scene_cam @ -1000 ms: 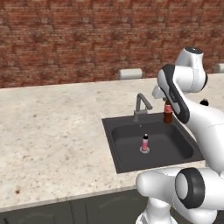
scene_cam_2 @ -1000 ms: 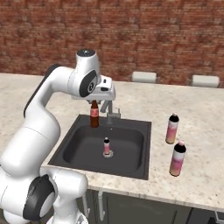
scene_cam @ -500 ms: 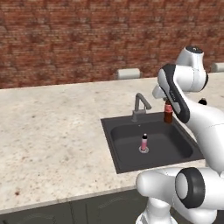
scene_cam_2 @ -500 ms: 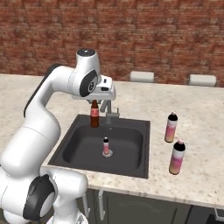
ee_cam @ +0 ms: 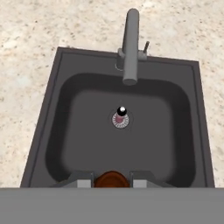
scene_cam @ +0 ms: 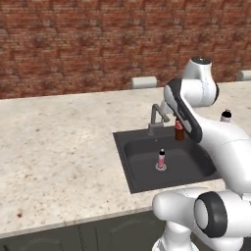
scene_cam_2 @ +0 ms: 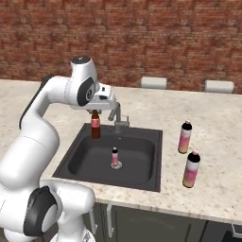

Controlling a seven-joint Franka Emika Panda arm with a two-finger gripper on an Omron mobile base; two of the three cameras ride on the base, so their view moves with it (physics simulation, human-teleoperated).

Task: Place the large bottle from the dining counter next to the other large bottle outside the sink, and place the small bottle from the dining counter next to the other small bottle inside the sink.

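The beige stone counter (scene_cam_2: pixel 208 142) is seen stretching wide under the brick wall, and the dark sink (scene_cam_2: pixel 78 156) is set into it, with a grey tap (scene_cam_2: pixel 117 116) at its far edge. Two tall bottles are stood together on the counter to the right of the sink: the mostly pink one (scene_cam_2: pixel 185 137) farther back and the pink-to-orange large bottle (scene_cam_2: pixel 191 169) nearer, so that part looks done. The small bottle (scene_cam_2: pixel 95 125), dark brown-red with a red label, is held by its neck in the gripper (scene_cam_2: pixel 95 111), which is closed tight on it. It is hung upright over the near middle part of the sink, above the basin floor. The other small bottle (scene_cam_2: pixel 114 157), pale with a pink base and dark cap, is stood on the drain in the middle of the basin. For the step to be done well, the dark bottle should be carried nearer to the pale one, kept straight up, and lowered slowly until its bottom is flat on the basin floor just beside it. The tap should be kept clear of, and the pale bottle should not be bumped. Only then should the fingers be opened.
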